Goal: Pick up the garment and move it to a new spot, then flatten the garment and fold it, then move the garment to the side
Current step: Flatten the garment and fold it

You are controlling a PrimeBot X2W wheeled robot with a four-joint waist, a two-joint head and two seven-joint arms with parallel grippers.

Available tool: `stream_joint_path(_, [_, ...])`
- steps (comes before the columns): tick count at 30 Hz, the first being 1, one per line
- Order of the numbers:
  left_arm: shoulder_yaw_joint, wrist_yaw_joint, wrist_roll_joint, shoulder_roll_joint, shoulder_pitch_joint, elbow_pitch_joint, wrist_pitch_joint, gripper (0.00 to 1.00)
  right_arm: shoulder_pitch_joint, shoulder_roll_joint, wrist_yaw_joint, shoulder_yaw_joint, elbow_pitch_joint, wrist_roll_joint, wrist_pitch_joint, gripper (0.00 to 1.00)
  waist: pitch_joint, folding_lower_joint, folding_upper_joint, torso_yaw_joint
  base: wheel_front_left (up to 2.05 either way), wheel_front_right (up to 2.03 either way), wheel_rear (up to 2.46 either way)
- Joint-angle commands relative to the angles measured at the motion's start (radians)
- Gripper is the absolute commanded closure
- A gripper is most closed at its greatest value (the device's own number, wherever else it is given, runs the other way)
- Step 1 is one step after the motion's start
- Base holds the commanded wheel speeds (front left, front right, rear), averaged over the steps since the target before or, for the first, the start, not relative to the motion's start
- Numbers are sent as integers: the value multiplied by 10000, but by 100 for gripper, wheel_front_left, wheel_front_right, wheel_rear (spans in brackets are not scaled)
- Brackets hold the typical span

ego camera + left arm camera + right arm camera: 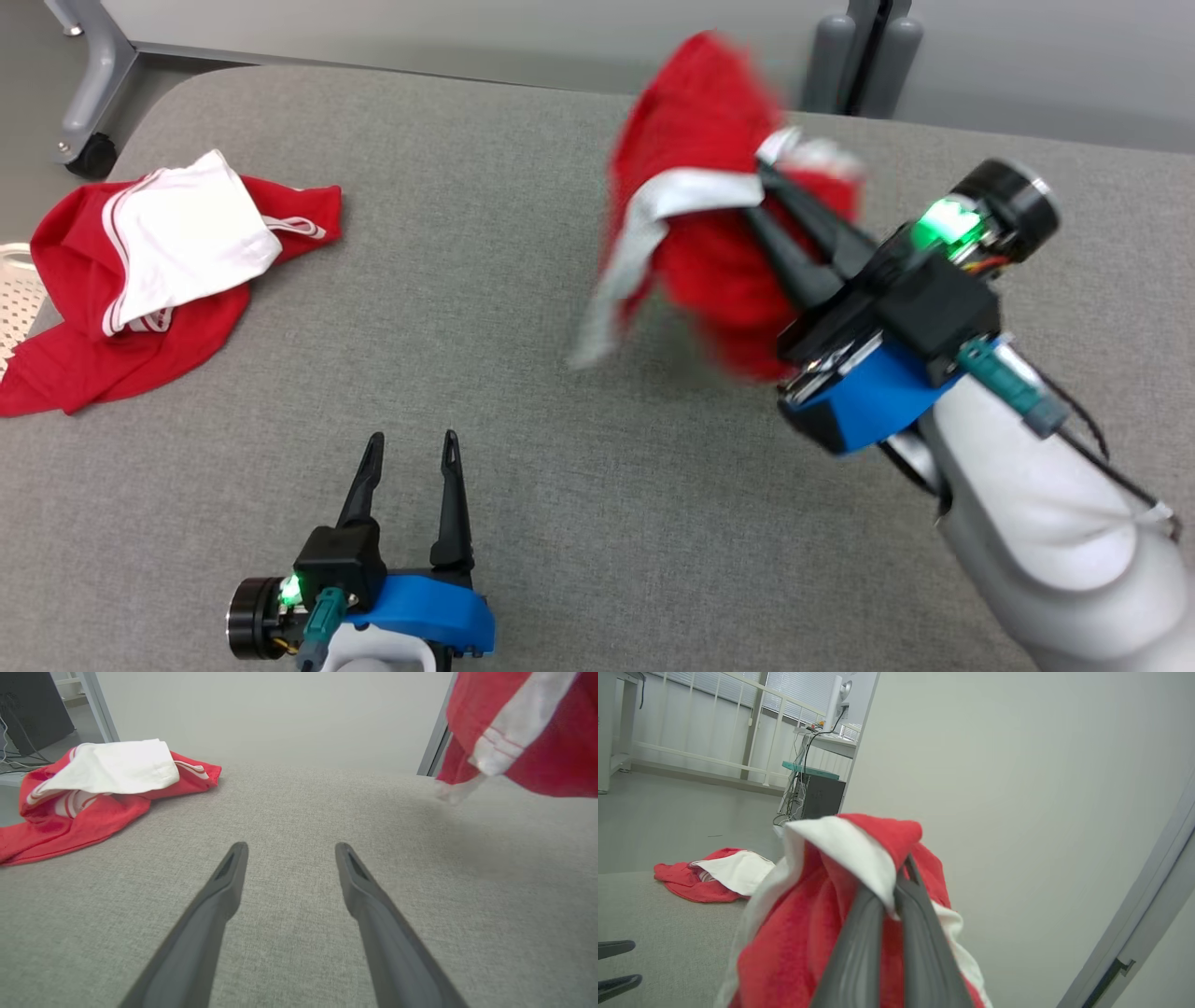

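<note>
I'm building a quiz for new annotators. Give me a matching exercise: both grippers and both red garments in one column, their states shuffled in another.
Column one
1. left gripper
2. right gripper
3. left garment
4. right garment

Column two
a. held up off the table
b. jaws apart, empty
c. crumpled on the table
d. jaws shut, gripping

Pairs: 1-b, 2-d, 3-c, 4-a

Lab-type test room, office-like: grey fabric-topped surface point(523, 299) beneath the left pincer point(412, 439), castered metal frame leg point(91, 112) far off to its left, plain pale partition point(994, 788) beyond the right pincer point(899, 882), and left of that pincer a computer tower point(821, 798), trailing cables point(810, 742), white railing point(752, 728), window blinds point(798, 688).
</note>
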Motion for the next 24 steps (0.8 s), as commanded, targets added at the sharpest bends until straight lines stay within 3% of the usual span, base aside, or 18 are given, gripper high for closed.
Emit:
stream_joint_path(1, [35, -32, 23, -12, 32, 25, -31, 0, 242, -62, 1, 217, -28, -31, -39, 100, -43, 1, -1, -3, 0, 0, 0])
stream_joint_path(4, [172, -80, 77, -12, 133, 100, -31, 0, 913, -186, 1, 556, 625, -173, -35, 100, -116, 1, -1, -93, 0, 0, 0])
stream_joint_path(5, [204, -86, 83, -10, 154, 121, -31, 0, 1132, -225, 1, 662, 1053, -188, -35, 89, -141, 1, -1, -145, 0, 0, 0])
stream_joint_path(6, [187, -117, 95, -12, 150, 139, -31, 0, 1295, -218, 0, 650, 1443, -168, -40, 35, -156, 1, -1, -195, 0, 0, 0])
stream_joint_path(7, [164, -153, 115, -14, 134, 151, -31, 0, 1468, -276, 1, 668, 1960, -261, -40, 0, -179, 1, -1, -259, 0, 0, 0])
stream_joint_path(12, [-28, -264, 164, -7, -24, 267, -31, 0, 2198, -13, 1, 152, 3115, -40, -39, 0, -223, 1, -1, -719, 0, 0, 0])
stream_joint_path(24, [-50, -387, -24, -6, -239, 815, -31, 0, 3028, 441, 1, -1045, 3139, -124, -39, 0, -290, 1, -1, -1603, 0, 0, 0])
